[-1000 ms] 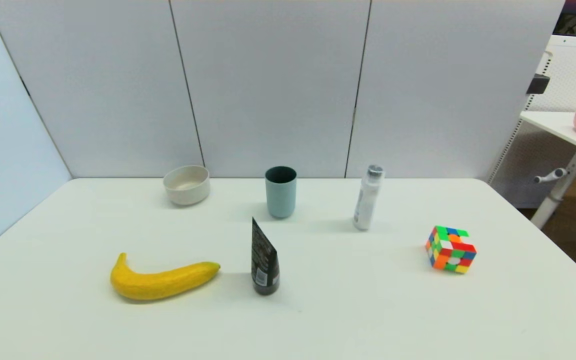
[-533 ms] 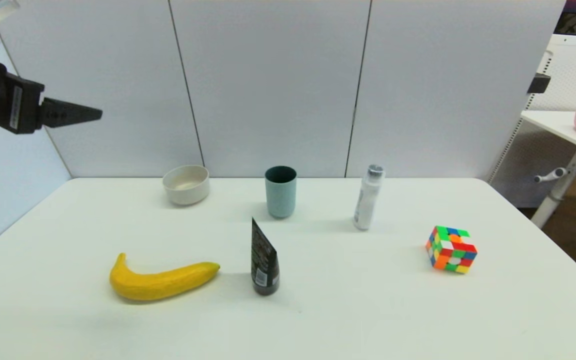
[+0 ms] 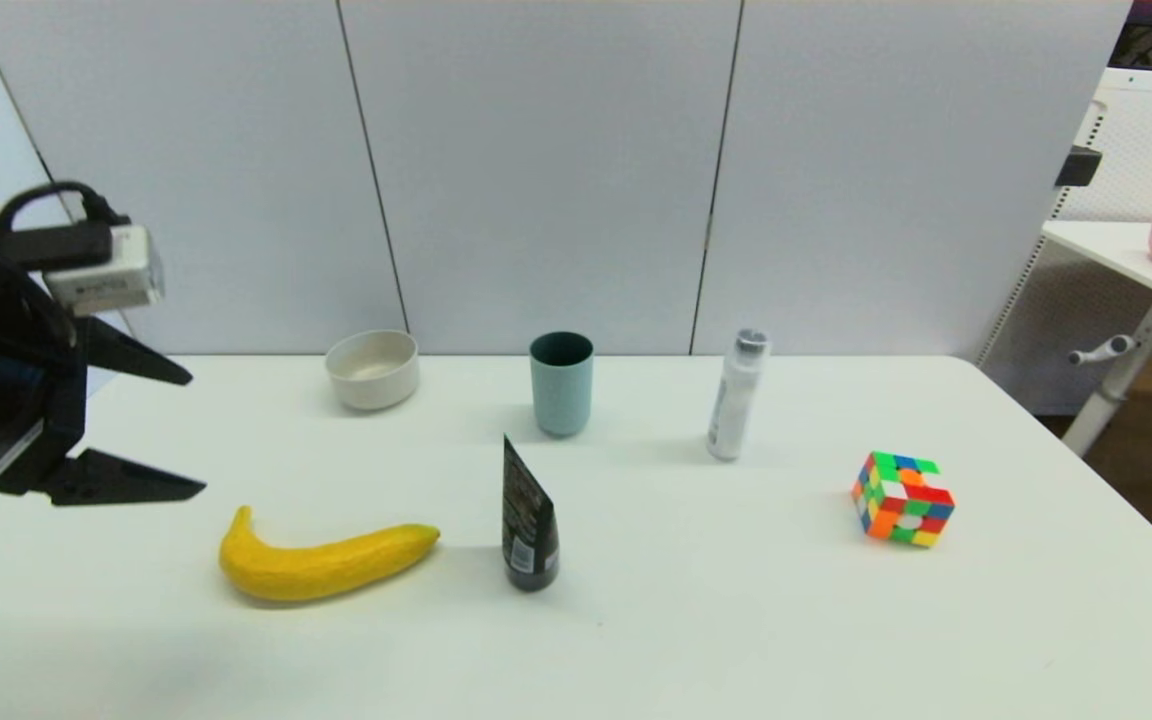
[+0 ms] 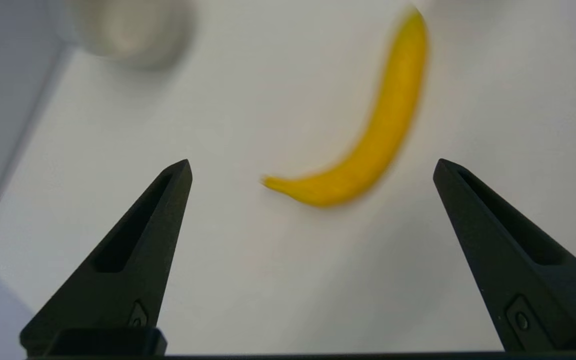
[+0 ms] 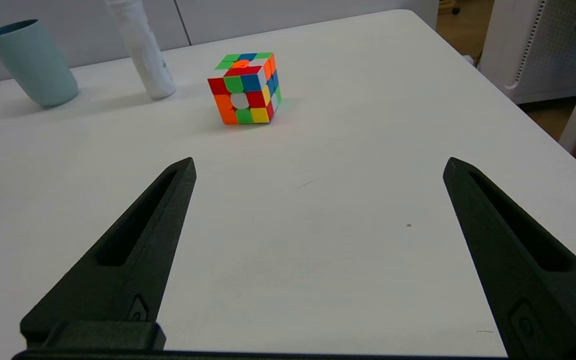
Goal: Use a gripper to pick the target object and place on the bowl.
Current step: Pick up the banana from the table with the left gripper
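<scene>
- Left gripper (image 3: 191, 432) hangs above the surface's (image 3: 696, 620) left edge, with the banana (image 3: 321, 562) just beyond and below its tips.
- The banana lies flat, long axis running left to right, well short of the bowl (image 3: 373, 369) at the back.
- Fingers (image 4: 133, 250) spread wide, holding nothing, touching nothing.
- Right gripper (image 5: 318, 170) sits parked well back from the cube (image 5: 245, 90), also wide open and empty.

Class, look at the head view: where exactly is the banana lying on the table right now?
The banana lies flat on the table's near left part, just left of the upright black tube and in front of the beige bowl; the open left gripper hovers beside it.
</scene>
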